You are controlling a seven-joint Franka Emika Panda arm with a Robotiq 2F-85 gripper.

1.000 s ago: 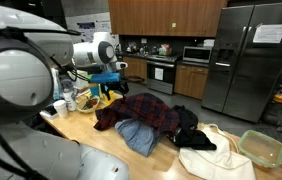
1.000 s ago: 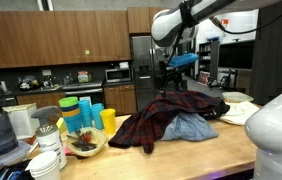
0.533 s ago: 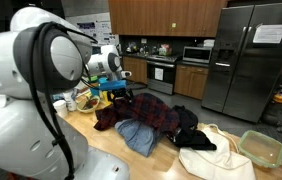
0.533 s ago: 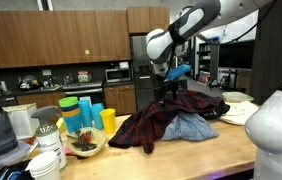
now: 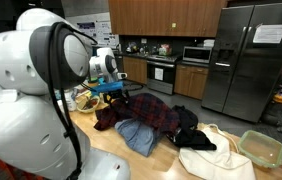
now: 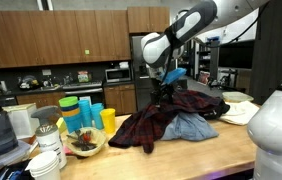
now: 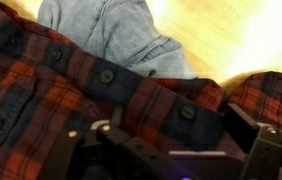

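Hanging nose-down in an exterior view, the hand (image 5: 114,92) sits over one end of the plaid shirt (image 5: 146,112). The shirt lies crumpled on the counter (image 5: 111,155), draped across a denim garment (image 5: 136,135), with a black cloth (image 5: 186,120) just beside it. In an exterior view, the hand (image 6: 164,88) meets the shirt's raised folds; whether it touches them I cannot tell. Coloured cups (image 6: 86,112) stand close together. In the wrist view, the fingers (image 7: 66,150) are spread wide astride the plaid and grip nothing, so loose cloth lies between them, and the denim shows past the buttoned front edge.
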